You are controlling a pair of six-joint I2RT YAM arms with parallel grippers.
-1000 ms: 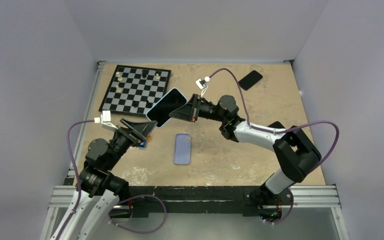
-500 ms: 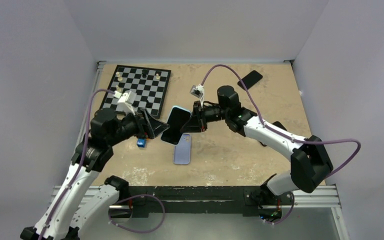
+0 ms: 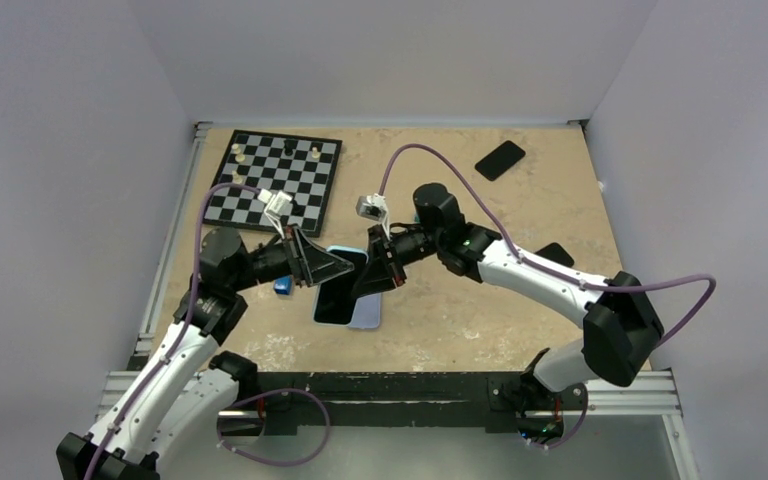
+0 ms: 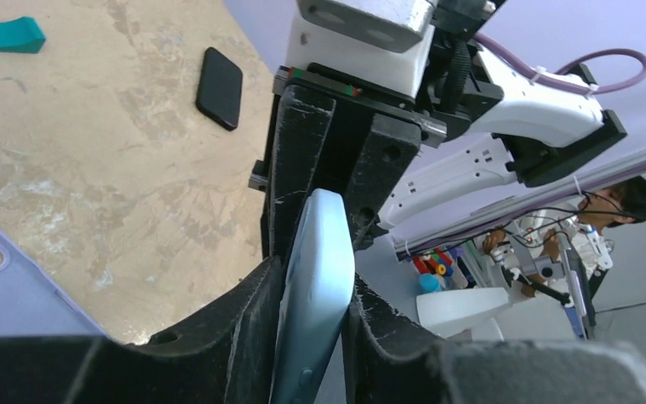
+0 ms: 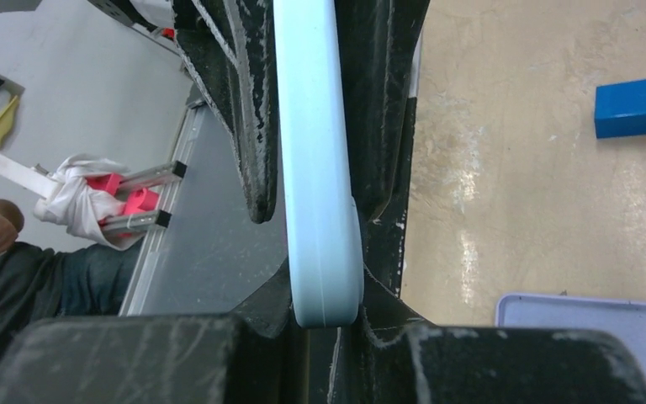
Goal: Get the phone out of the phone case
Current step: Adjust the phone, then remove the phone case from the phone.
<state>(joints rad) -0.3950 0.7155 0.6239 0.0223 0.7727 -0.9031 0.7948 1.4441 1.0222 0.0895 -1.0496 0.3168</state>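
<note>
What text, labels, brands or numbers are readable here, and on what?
None readable. The held phone has a dark, blank screen; the purple case, chessboard and black phone show no lettering.

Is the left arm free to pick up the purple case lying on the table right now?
Probably not. The left claw is shut on the blue phone, which the right claw grips too. In the top view that phone covers part of the purple case.
</note>
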